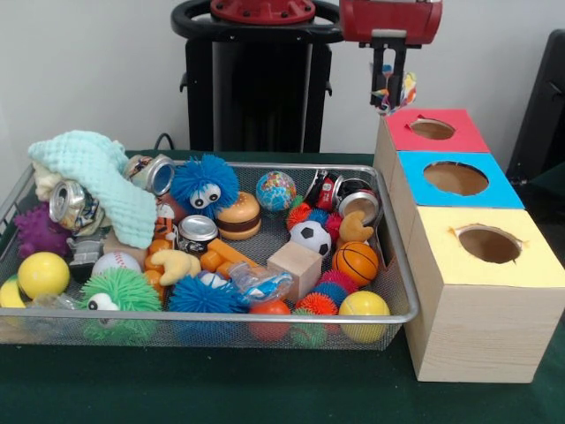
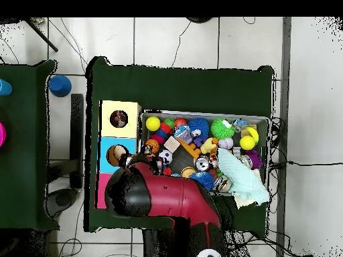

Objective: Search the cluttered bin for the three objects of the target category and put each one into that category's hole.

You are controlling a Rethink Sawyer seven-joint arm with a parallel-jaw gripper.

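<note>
Arm comes down at the box row's far end, claw pointing straight down above the red box. Claw closed on a small multicoloured toy (kind unclear), hanging by the red box's far-left corner, not yet over its hole.

Blue box and yellow box sit in line nearer the desk's front edge, holes up.

Wire bin beside the boxes holds clutter: balls, cans, a teal cloth, a wooden cube.

Green desk; white wall behind. Overhead, the arm covers the red box; tiled floor around.
</note>
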